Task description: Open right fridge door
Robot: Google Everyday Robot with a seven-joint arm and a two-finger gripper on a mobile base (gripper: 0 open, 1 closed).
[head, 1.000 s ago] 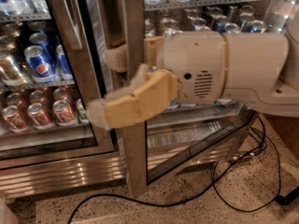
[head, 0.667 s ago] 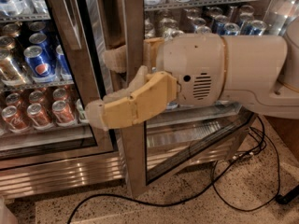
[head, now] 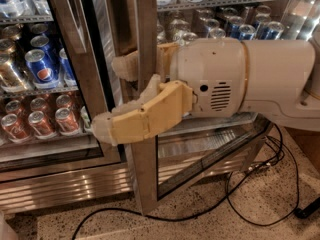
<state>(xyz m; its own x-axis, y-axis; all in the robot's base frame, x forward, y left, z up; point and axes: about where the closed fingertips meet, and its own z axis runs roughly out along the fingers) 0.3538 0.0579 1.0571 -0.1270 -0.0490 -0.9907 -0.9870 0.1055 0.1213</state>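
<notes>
Gripper [head: 107,98] around right fridge door [head: 145,179] edge; cans [head: 40,69] on shelves [head: 30,91] left and behind door.

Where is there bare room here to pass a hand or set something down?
The speckled floor in front of the fridge base is bare on either side of the black cable. The pincer, open across the frame of the right fridge door, fills the gap between the doors. The shelves are packed with cans.

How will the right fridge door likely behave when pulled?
The right fridge door probably feels heavy and rigid: wide steel frame, glass pane. Ajar, it should swing, not flex. The gripper, jaws across its frame edge, might slip on smooth steel.
</notes>
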